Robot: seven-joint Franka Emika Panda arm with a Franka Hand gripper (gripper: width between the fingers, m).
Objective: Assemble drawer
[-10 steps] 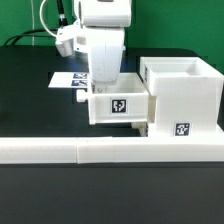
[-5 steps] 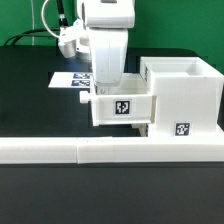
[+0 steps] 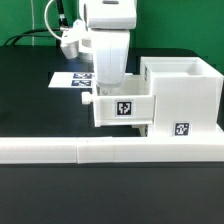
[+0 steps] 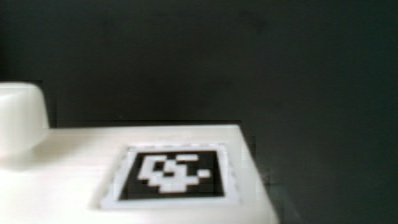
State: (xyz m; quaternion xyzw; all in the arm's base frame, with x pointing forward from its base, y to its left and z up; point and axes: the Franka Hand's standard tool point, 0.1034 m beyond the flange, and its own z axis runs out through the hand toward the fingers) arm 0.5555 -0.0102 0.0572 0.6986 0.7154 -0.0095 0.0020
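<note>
The big white drawer housing (image 3: 186, 90) stands at the exterior view's right, with a square tag low on its front face. A white tray (image 3: 122, 108) with a tag on its side and a round knob (image 3: 88, 100) sticks out of the housing's upper slot toward the exterior view's left, partly pushed in. My gripper (image 3: 110, 88) reaches down into the tray from above and holds its wall; the fingertips are hidden inside it. The wrist view shows the tray's tagged white face (image 4: 173, 170) over dark table, with no fingers in sight.
A long low white rail (image 3: 100, 151) runs across the front of the table. The marker board (image 3: 68, 80) lies flat behind the arm at the exterior view's left. The table top is black.
My gripper and the tray have moved toward the exterior view's right, so the tray sits deeper in the housing. The housing has stayed in place.
</note>
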